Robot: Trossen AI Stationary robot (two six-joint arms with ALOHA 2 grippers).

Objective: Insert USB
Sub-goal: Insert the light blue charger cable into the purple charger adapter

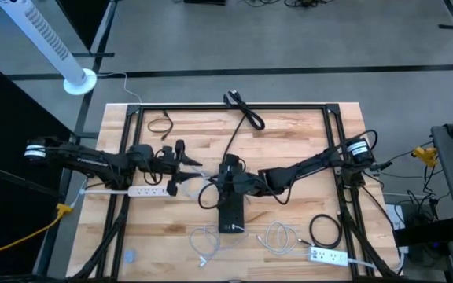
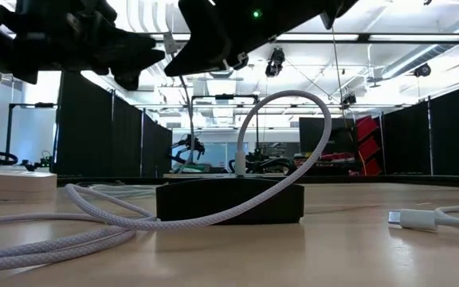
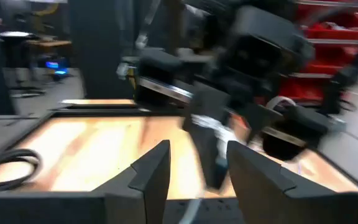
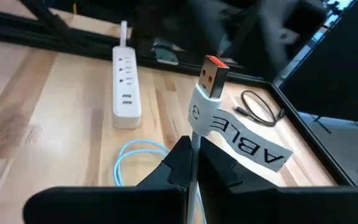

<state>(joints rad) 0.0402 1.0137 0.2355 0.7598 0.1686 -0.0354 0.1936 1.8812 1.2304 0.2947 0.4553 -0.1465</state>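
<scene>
Now | right gripper [image 4: 193, 163] clamps orange-tipped silver USB plug [image 4: 212, 76] above middle of table | left gripper [image 3: 194, 168] parted, empty | plug not yet inserted

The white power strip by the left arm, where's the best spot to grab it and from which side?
Take the white power strip across its narrow width near mid-length, the claw coming from above. It lies flat on the table with long, straight, parallel sides; avoid the corded end.
</scene>
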